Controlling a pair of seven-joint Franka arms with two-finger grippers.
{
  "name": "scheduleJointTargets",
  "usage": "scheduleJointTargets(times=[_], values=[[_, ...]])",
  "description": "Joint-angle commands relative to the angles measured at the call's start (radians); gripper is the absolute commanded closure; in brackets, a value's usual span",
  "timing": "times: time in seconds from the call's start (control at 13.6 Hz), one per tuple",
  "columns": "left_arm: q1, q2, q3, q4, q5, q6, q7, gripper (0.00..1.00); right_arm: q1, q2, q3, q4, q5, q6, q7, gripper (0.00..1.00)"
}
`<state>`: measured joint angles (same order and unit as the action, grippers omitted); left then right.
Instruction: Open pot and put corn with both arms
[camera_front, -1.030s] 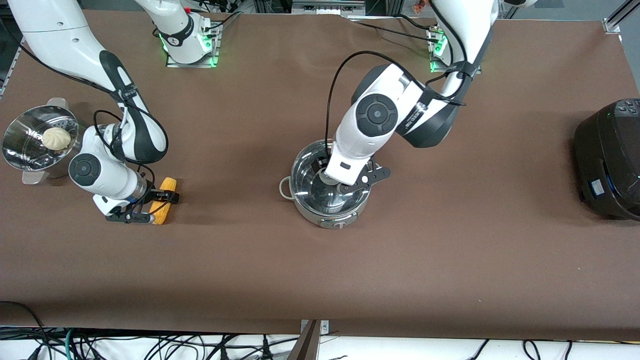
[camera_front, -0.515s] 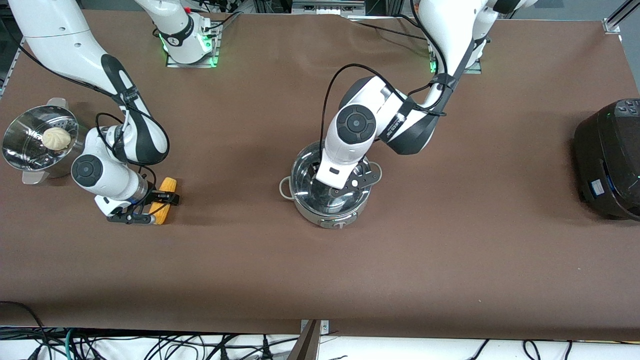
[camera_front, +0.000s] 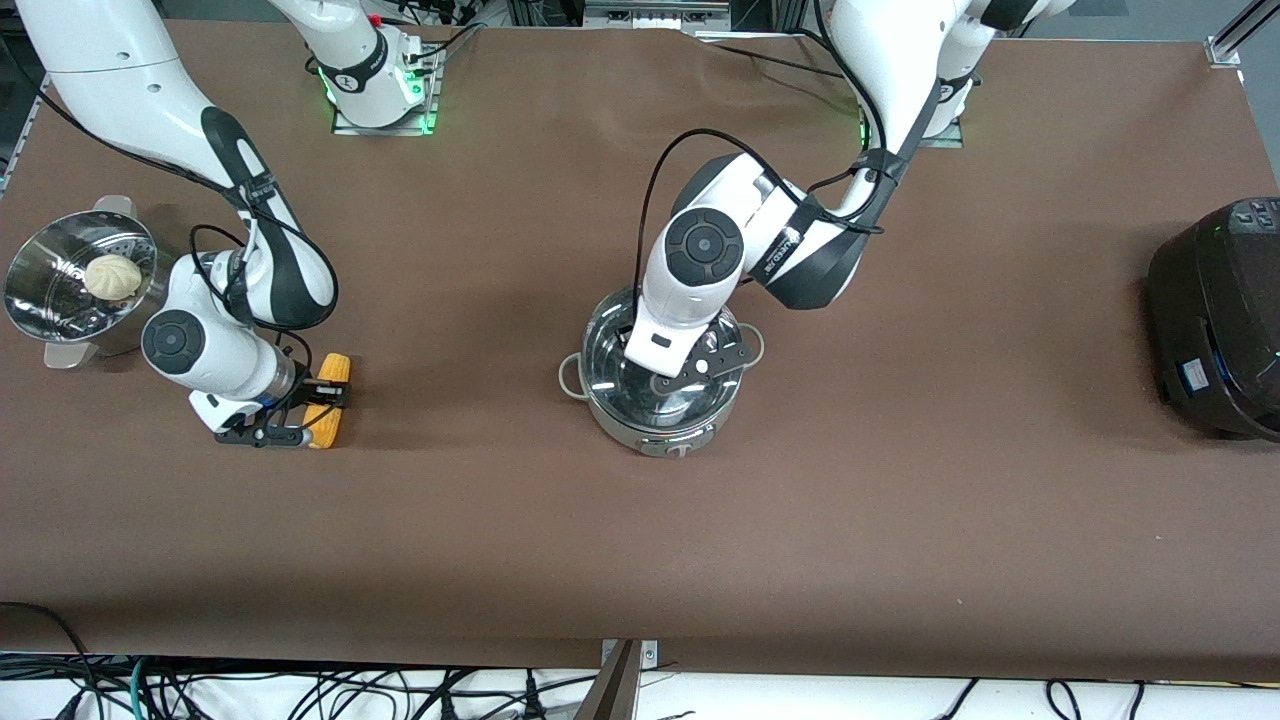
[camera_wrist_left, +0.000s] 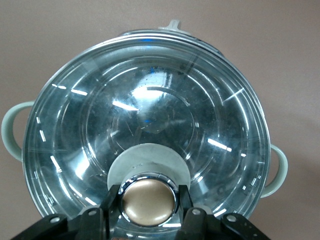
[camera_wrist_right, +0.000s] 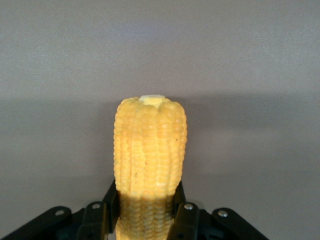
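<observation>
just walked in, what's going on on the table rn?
Both arms have just taken hold. The left gripper is shut on the lid knob of the pot; the glass lid is still seated. The right gripper is closed around the corn, which lies on the table at the right arm's end, beside the steamer pan with a bun.

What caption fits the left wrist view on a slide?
Left tool shut on the lid knob of the pot, glass lid still in place.

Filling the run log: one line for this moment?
left claw: shut on lid knob, lid on pot | right claw: fingers on both sides of corn, corn on table
</observation>
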<state>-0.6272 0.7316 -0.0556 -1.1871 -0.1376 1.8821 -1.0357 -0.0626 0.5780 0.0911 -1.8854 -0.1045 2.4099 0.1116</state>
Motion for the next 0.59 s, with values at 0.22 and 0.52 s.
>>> scheduleJointTargets(times=[0.22,0.52], values=[[-0.008,0.023,0.008,0.024,0.023,-0.014,-0.009,0.91,-0.008,-0.095,0.013,0.142,-0.011,-0.298,-0.010,1.00],[-0.003,-0.001,0.008,0.032,0.015,-0.038,-0.012,1.00,-0.006,-0.113,0.032,0.377,-0.004,-0.628,-0.009,1.00]])
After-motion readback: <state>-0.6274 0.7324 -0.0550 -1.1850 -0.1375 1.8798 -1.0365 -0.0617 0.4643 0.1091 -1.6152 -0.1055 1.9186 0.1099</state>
